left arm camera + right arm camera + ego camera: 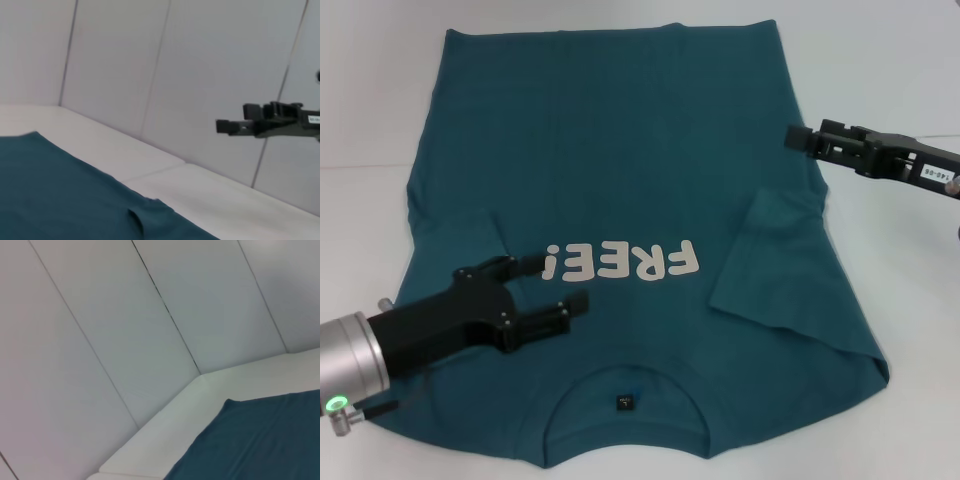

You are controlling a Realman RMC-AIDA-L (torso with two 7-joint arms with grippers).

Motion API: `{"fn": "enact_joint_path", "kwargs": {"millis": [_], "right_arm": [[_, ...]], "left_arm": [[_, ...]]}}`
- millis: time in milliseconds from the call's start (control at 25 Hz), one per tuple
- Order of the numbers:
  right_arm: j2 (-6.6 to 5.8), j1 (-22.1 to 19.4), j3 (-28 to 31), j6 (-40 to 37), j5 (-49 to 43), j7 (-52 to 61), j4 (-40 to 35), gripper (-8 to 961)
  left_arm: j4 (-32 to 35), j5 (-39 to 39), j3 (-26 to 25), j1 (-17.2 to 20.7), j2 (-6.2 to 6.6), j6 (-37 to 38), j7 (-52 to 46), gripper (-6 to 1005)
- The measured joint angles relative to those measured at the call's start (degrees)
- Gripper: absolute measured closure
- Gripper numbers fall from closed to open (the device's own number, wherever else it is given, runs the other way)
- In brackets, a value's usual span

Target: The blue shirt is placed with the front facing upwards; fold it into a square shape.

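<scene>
Flat white matte desk (pixel 910 300) shows around the edges of the head view, surface plain and evenly lit, soft shadows only. A faint seam line runs across the desk top, visible in the left wrist view as a shallow joint between two white slabs. Behind the desk: pale grey-white panelled wall (pixel 200 75), large flat panels split by thin dark vertical joints. Same wall panels (pixel 100 340) in the right wrist view, joints running diagonally through that picture, meeting the desk's far edge at a clean corner. Light is diffuse, slightly cool, no hard highlights. No windows or floor in view.
</scene>
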Motion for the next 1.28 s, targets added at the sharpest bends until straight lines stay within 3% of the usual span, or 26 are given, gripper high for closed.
{"fn": "enact_joint_path", "kwargs": {"millis": [120, 480, 720, 1280], "right_arm": [[-0.24, -0.83, -0.11, -0.98, -0.09, -1.04, -0.71, 13], [0.51, -3.45, -0.42, -4.16, -0.18, -4.05, -3.26, 15], [1.80, -5.50, 0.14, -4.31, -0.31, -4.59, -4.43, 16], [2.05, -6.67, 0.62, -4.26, -1.56, -4.61, -4.25, 19]], "left_arm": [[-0.23, -0.49, -0.55, 0.14, 0.00, 0.31, 0.19, 111], [-1.38, -0.54, -1.54, 0.12, 0.49, -0.13, 0.31, 111], [-1.35, -1.80, -2.07, 0.37, 0.23, 0.25, 0.41, 112], [-4.61, -5.53, -2.67, 0.25, 0.08, 1.47, 1.19, 112]]}}
